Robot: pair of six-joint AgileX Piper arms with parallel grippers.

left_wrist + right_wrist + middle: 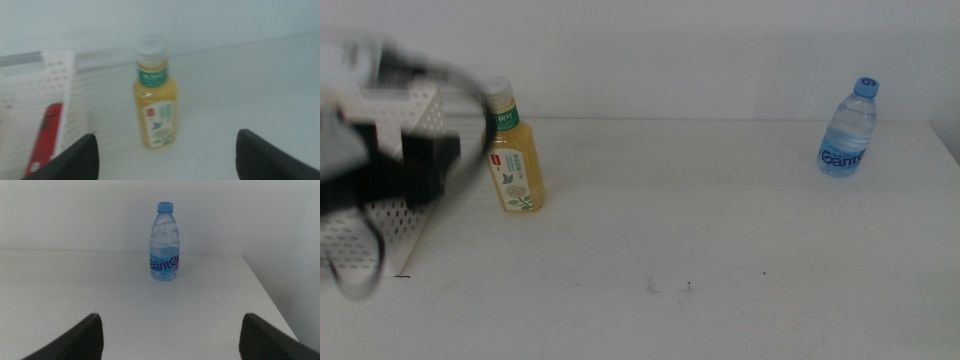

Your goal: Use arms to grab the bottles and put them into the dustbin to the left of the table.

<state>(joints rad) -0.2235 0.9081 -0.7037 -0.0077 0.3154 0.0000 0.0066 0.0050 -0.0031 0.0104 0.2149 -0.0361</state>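
At the far left of the middle view, the left arm (380, 165) is a motion-blurred black and white mass covering much of the white perforated dustbin (405, 110); the bin's lower part runs off the picture's edge. The left gripper (165, 155) has its jaws spread wide with nothing between them, only the two dark tips showing in its wrist view. Ahead of it the yellow tea bottle (155, 97) stands upright on the tabletop (700, 210), just beside the dustbin's wall (60, 95). Through that wall a red can (45, 137) lies inside, soft-focus, label unreadable.

The right gripper (170, 335) does not appear in the middle view; its jaws also stand wide apart and empty. The clear water bottle (164, 242), blue-capped, stands upright near the tabletop's far right corner (847, 130), well apart from the tea bottle.

Tabletop white, plain, a few dark specks (668, 287) toward the near edge. Bare white wall (700, 50) behind.
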